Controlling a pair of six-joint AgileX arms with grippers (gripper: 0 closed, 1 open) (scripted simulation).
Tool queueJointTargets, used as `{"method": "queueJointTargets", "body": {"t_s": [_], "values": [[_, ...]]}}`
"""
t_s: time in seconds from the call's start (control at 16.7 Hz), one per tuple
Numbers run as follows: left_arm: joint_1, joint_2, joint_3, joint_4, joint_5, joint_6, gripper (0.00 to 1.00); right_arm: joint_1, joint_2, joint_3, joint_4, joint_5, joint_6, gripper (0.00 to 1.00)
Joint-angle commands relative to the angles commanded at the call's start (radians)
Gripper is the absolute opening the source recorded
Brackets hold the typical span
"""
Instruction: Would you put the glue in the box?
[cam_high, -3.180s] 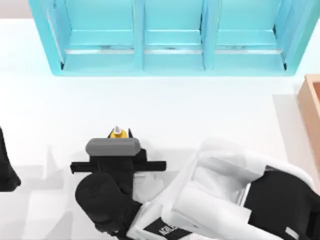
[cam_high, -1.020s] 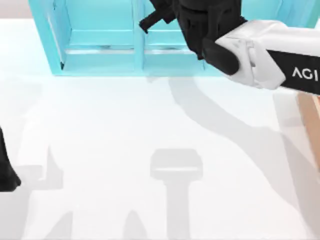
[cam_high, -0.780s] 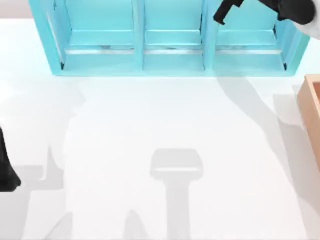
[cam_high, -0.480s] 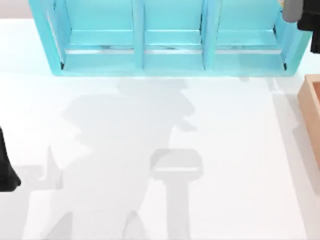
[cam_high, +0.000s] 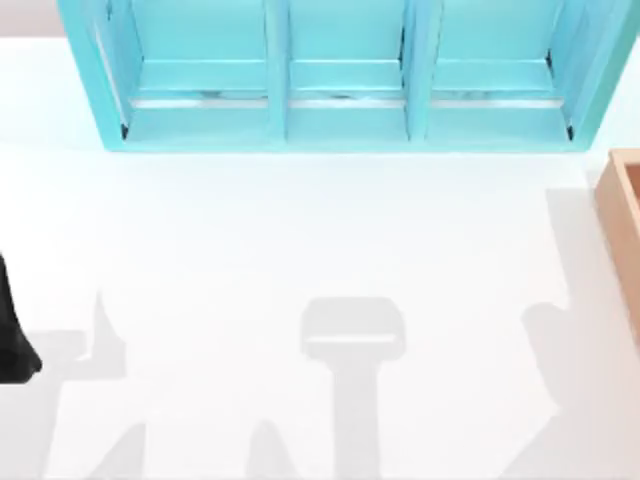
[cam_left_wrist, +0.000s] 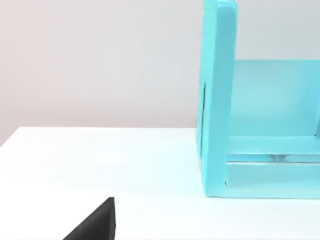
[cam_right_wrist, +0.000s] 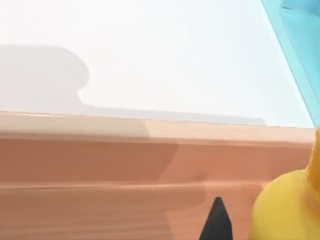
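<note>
In the right wrist view the glue (cam_right_wrist: 287, 210) hangs over the box (cam_right_wrist: 100, 165), beside a black fingertip (cam_right_wrist: 216, 222). Whether the right gripper clamps it cannot be told. The left arm (cam_high: 12, 340) is parked at the table's left edge.

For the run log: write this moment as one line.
phase: carry to box | glue: beside right end effector fingertip, over box | box at table's right edge | left arm: parked at left edge

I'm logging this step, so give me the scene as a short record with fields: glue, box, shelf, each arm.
glue: yellow body close before the right wrist camera, over the box
box: tan, at the table's right edge; wall and inside in the right wrist view
shelf: turquoise, at the table's far side
left arm: parked at the table's left edge
right gripper: dark fingertip beside the glue
</note>
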Motion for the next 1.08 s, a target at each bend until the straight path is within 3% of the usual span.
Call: {"method": "queueJointTargets", "body": {"t_s": [0.24, 0.48, 1.08], "values": [[0.0, 0.0, 0.0, 0.0, 0.0, 0.0, 1.0, -0.262, 0.118, -0.087, -0.32, -0.207, -0.285, 0.0], [0.0, 0.0, 0.0, 0.0, 0.0, 0.0, 1.0, -0.422, 0.198, -0.153, -0.511, -0.317, -0.444, 0.0], [0.0, 0.0, 0.0, 0.0, 0.0, 0.0, 1.0, -0.44, 0.199, -0.164, -0.513, -0.338, -0.447, 0.0]]}}
